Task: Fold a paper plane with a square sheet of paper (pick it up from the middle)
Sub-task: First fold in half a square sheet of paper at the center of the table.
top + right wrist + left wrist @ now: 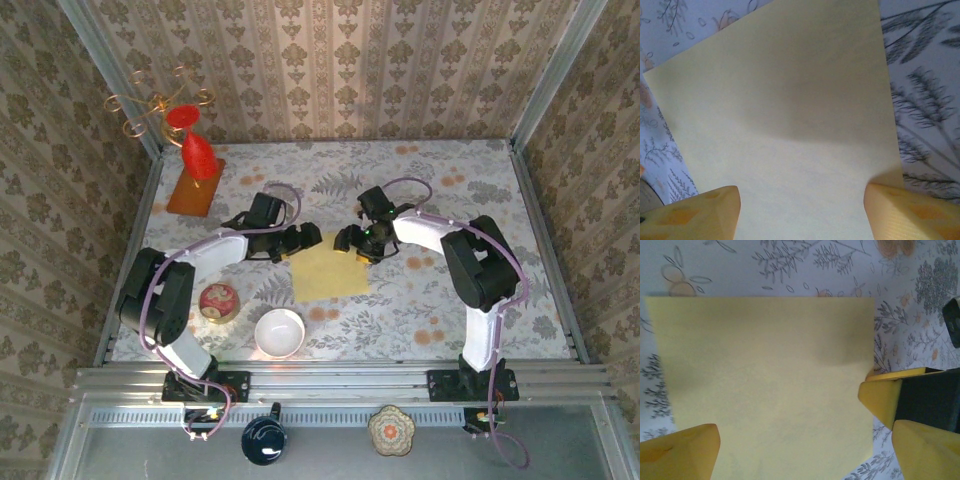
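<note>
The square sheet of paper lies flat and unfolded on the floral tablecloth, pale yellow and plain. The paper plane is out of view. My left gripper hovers at the sheet's far left corner, and my right gripper at its far right corner. In the left wrist view the sheet spreads between the wide-apart yellow fingers of the left gripper, and a finger of the right gripper pokes in at the sheet's right edge. In the right wrist view the right gripper is open over the sheet, nothing pinched.
A white bowl and a red patterned bowl stand near the front left. At the back left an orange-brown board carries a red vase. Wallpapered walls close in three sides.
</note>
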{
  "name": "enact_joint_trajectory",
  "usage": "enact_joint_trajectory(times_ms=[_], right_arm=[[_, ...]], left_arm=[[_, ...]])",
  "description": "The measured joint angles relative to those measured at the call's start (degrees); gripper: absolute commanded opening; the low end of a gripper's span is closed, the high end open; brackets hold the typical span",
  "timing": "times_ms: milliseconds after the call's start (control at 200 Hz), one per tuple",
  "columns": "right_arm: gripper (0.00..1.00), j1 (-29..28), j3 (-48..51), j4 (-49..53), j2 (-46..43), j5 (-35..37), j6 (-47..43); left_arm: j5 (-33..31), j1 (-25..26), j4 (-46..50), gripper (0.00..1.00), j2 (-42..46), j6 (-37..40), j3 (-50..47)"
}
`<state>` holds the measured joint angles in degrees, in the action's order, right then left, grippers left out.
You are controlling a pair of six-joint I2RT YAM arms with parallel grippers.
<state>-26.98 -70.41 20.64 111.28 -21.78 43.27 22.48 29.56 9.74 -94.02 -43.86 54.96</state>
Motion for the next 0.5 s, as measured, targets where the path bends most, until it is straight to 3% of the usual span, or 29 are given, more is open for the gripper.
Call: enact_joint_trajectory(times_ms=[235, 500], right_arm=[[0.69, -1.2, 2.1, -3.4, -0.6, 0.1, 3.6], [0.69, -1.2, 4.5, -6.5, -1.9, 0.4, 6.4]], left_arm=[[-1.4, 5.0, 0.2, 0.90, 0.0, -4.0, -0.9], [-3.0, 5.7, 0.1, 0.90, -1.6, -6.1, -1.1]])
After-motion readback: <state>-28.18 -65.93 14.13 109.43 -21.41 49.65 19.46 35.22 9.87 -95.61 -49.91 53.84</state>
